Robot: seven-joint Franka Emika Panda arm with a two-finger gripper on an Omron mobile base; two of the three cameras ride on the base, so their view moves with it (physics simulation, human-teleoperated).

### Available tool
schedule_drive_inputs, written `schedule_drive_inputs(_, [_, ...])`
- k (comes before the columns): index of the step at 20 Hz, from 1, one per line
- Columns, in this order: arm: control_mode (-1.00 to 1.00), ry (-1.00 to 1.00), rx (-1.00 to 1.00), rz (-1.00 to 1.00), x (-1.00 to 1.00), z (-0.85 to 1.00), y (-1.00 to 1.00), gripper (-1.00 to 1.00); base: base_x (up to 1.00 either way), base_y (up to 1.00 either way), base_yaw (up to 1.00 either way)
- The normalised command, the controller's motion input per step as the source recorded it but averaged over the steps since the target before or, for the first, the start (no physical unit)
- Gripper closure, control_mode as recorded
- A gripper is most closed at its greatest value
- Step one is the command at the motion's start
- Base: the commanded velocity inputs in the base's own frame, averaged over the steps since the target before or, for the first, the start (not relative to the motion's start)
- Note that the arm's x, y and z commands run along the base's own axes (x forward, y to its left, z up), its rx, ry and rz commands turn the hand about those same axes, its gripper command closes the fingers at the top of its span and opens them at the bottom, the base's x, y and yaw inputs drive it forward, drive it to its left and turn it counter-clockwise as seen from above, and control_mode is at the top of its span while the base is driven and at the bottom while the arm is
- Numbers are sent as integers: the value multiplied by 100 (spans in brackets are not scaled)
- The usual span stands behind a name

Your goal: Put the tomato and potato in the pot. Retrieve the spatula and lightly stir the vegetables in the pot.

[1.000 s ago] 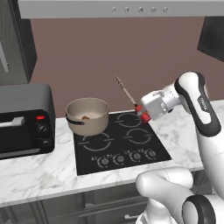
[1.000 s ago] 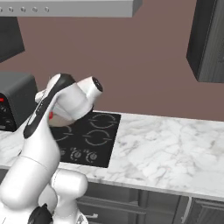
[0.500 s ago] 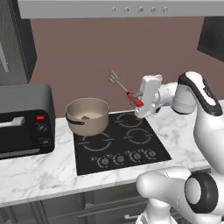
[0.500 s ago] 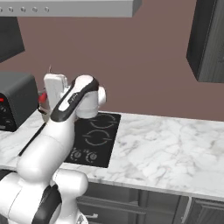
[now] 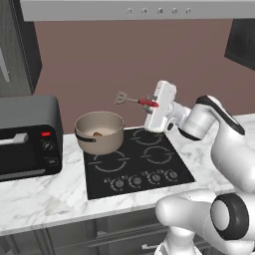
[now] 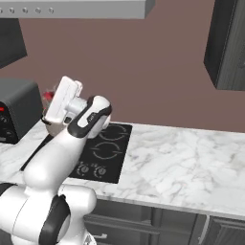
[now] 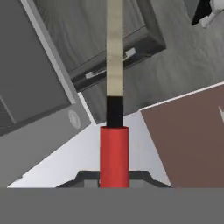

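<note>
The beige pot (image 5: 99, 130) with its dark handle stands on the cooktop's back left burner. A brown potato (image 5: 98, 133) lies inside it; the tomato is hidden. My gripper (image 5: 154, 103) is shut on the spatula's red handle (image 5: 148, 103), up in the air to the right of the pot. The spatula lies nearly level, its flat head (image 5: 121, 98) above the pot's right rim. In the hand view the red handle (image 7: 113, 155) sits between my fingertips (image 7: 87, 178) and the shaft runs away upward. From the right, the hand (image 6: 62, 100) covers most of the pot.
A black cooktop (image 5: 137, 167) with front knobs is set into the marble counter (image 6: 182, 162). A dark toaster oven (image 5: 25, 139) stands left of the pot. A range hood (image 5: 129, 9) hangs overhead, with dark cabinets at both upper corners.
The hand has turned and lifted toward the pot. The spatula has swung from pointing steeply up to nearly level, its head now lower and nearer the pot.
</note>
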Motion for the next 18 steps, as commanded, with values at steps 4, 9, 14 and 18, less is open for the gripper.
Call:
schedule_drive_inputs(4, [-100,55,25,0,24,32,0,100,0,0,0])
schedule_drive_inputs(9, [-100,55,6,-4,32,7,33,100,0,0,0])
schedule_drive_inputs(14, [-100,28,-21,-16,17,14,26,100,0,0,0])
schedule_drive_inputs(18, [-100,25,-17,-22,31,23,24,100,0,0,0])
